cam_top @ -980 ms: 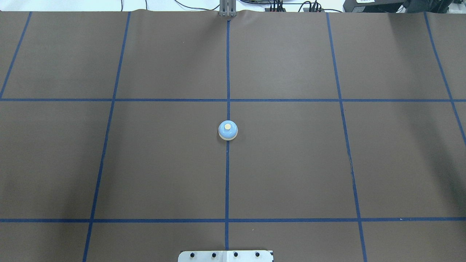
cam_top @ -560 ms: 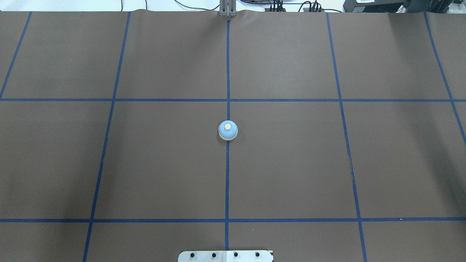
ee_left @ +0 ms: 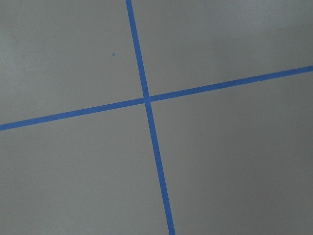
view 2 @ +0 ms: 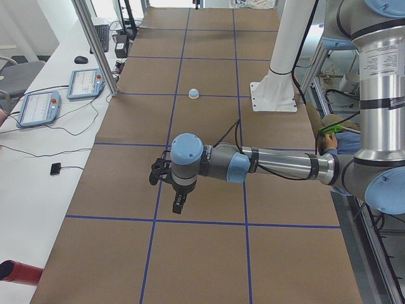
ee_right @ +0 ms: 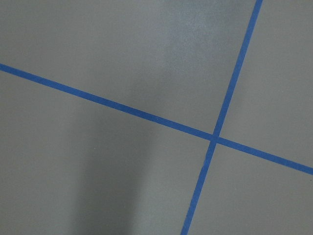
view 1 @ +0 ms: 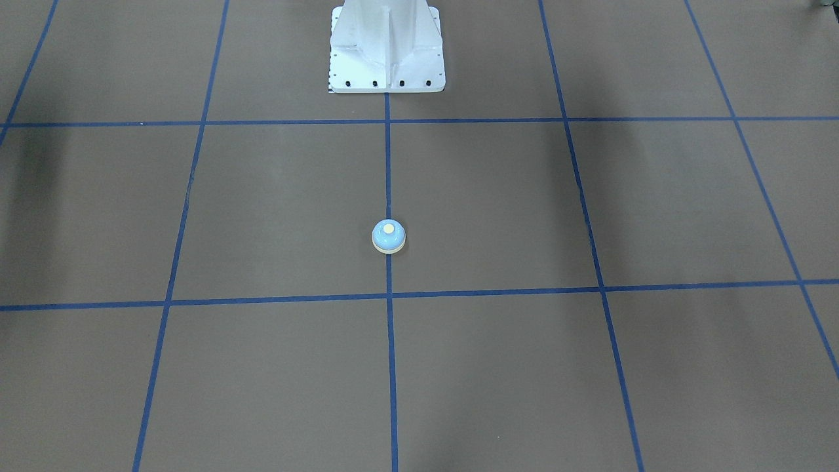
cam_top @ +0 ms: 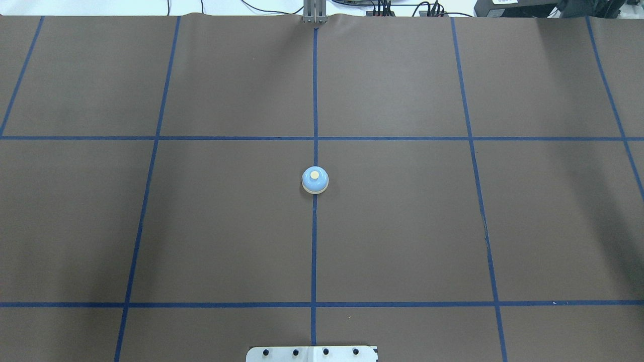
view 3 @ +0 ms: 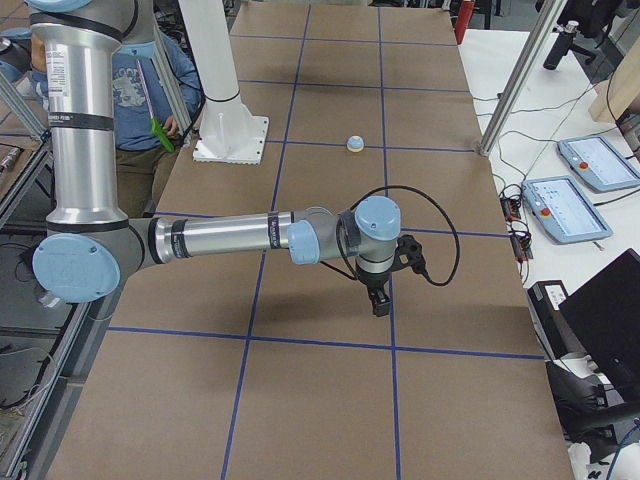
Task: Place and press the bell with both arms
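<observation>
The light-blue bell (cam_top: 315,180) stands upright on the centre tape line of the brown mat, alone; it also shows in the front view (view 1: 388,236) and small in the side views (view 2: 193,94) (view 3: 354,144). My left gripper (view 2: 179,204) hangs over the mat at the table's left end, far from the bell. My right gripper (view 3: 381,303) hangs over the mat at the right end, equally far. Both show only in the side views, so I cannot tell whether they are open or shut. The wrist views show only mat and blue tape crossings.
The white pedestal base (view 1: 387,52) stands on the near centre edge (cam_top: 312,353). A metal post (cam_top: 314,12) rises at the far edge. Teach pendants (view 2: 88,82) (view 3: 560,205) lie on the white bench beyond. A person in blue (view 3: 150,80) sits behind the robot.
</observation>
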Controlling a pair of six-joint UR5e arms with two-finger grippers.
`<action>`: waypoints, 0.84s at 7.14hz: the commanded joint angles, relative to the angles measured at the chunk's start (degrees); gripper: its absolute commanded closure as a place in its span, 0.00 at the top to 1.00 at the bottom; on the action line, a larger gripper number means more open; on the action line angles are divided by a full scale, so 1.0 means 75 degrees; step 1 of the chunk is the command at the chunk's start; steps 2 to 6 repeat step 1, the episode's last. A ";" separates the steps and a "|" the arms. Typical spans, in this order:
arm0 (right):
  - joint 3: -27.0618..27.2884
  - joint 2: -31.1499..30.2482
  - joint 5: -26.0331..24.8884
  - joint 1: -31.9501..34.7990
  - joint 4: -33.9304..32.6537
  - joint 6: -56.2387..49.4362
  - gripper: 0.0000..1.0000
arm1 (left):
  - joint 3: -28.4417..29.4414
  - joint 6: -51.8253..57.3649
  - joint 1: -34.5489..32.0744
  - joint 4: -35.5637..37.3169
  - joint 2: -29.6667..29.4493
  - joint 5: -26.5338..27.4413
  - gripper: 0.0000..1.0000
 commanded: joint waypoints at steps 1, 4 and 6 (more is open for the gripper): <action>0.0057 -0.0063 0.0009 0.0003 0.0000 0.0010 1.00 | -0.0026 0.0000 0.0001 -0.0016 0.0000 -0.0035 1.00; 0.0057 -0.0063 0.0009 0.0003 0.0000 0.0010 1.00 | -0.0026 0.0000 0.0001 -0.0016 0.0000 -0.0035 1.00; 0.0057 -0.0063 0.0009 0.0003 0.0000 0.0010 1.00 | -0.0026 0.0000 0.0001 -0.0016 0.0000 -0.0035 1.00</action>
